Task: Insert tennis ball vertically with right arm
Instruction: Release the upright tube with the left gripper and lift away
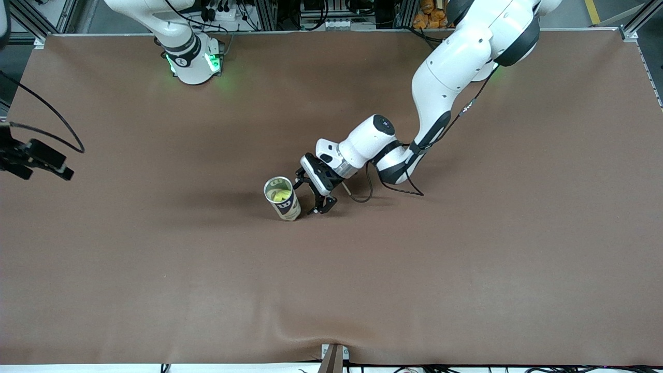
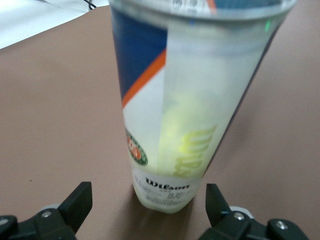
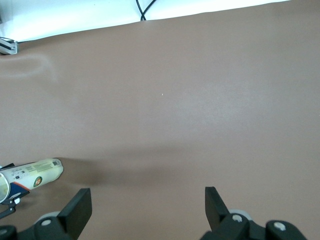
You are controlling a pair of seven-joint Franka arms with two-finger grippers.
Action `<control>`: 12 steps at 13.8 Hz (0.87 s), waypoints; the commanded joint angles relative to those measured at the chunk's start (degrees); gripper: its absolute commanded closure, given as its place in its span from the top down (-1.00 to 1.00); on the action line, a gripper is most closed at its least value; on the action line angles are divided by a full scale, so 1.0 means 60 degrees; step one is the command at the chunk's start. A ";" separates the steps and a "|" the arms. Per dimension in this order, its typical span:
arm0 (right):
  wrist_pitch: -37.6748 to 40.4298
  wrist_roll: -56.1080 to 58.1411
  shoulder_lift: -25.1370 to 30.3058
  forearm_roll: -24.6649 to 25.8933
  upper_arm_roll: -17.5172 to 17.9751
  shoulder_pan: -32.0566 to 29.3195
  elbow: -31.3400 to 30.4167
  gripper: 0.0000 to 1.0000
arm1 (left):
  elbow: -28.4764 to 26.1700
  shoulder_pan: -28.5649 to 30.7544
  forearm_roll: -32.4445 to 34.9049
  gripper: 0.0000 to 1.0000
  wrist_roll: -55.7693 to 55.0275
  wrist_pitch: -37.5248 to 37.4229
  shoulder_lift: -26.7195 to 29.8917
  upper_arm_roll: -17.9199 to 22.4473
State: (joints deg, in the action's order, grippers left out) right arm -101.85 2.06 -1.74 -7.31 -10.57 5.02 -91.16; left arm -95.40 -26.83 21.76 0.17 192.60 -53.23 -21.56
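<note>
The clear plastic tennis-ball can with the blue, orange and white label stands upright on the brown-covered bench, mouth up, and a yellow-green tennis ball already sits inside it, low in the tube. The left end effector is low over the bench just beside the can, fingers spread wide on either side of its base without touching it — in the left wrist view the can's foot stands between the two dark fingertips. The right end effector is also spread wide and holds nothing; it hangs over bare bench toward the right arm's end, the can well off from it.

Judging by the ball in the can, the insertion looks done, so the step in hand is likely the release and retreat. To do that well, the left end effector should draw straight back from the can, keeping both fingers clear of the wall so the tall, narrow tube is not tipped.

Hard to make out: how deep the ball rests — the label blurs it. The right arm beyond its base is partly out of the front view.
</note>
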 commanded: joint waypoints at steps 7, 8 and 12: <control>0.0214 0.0256 0.0773 0.1537 0.0733 0.0263 -0.1199 1.00 | -0.0534 0.1436 -0.0009 1.00 -0.0205 -0.3090 0.1574 -0.1472; 0.0420 0.0561 0.0787 0.1642 0.0909 0.0190 -0.1111 1.00 | -0.0535 0.1787 -0.0023 1.00 -0.0205 -0.4024 0.1823 -0.1881; 0.1870 0.1165 0.0846 0.1599 0.0955 0.0131 -0.0306 1.00 | -0.0521 0.3471 -0.0023 1.00 -0.0175 -0.6664 0.2543 -0.3507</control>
State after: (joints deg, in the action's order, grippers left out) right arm -94.41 7.23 2.02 1.46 -4.79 6.28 -94.80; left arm -95.70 -11.09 21.76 -0.21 158.28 -41.71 -38.35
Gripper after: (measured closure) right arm 0.000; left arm 0.000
